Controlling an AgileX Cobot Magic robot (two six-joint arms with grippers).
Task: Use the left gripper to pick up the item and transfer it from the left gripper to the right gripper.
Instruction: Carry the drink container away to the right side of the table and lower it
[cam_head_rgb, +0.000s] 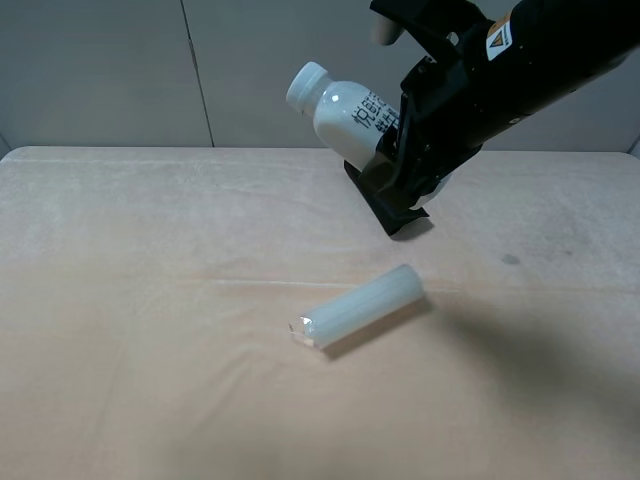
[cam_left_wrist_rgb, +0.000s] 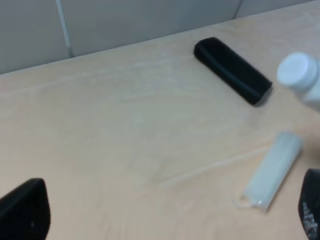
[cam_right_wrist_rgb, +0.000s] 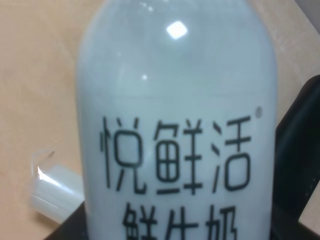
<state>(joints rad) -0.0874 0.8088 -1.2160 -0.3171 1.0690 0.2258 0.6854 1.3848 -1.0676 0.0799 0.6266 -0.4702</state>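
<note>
The white bottle (cam_head_rgb: 345, 110) with a white cap and dark printed characters is held tilted in the air above the far side of the table, cap pointing up-left. My right gripper (cam_head_rgb: 393, 150), on the arm with the yellow sticker, is shut on the bottle's lower body. In the right wrist view the bottle (cam_right_wrist_rgb: 175, 125) fills the frame, with a black case (cam_right_wrist_rgb: 295, 165) beside it. In the left wrist view my left gripper (cam_left_wrist_rgb: 167, 212) is open and empty, with its fingertips (cam_left_wrist_rgb: 22, 212) wide apart, high over the table; the bottle's cap (cam_left_wrist_rgb: 298, 72) shows at the edge. The left arm is out of the exterior view.
A translucent pale cylinder (cam_head_rgb: 360, 305) lies on its side on the tan table (cam_head_rgb: 150, 300); it also shows in the left wrist view (cam_left_wrist_rgb: 272, 170). A black flat case (cam_head_rgb: 400, 215) lies behind it, partly under the right gripper, and shows in full in the left wrist view (cam_left_wrist_rgb: 232, 70). A grey wall stands behind the table.
</note>
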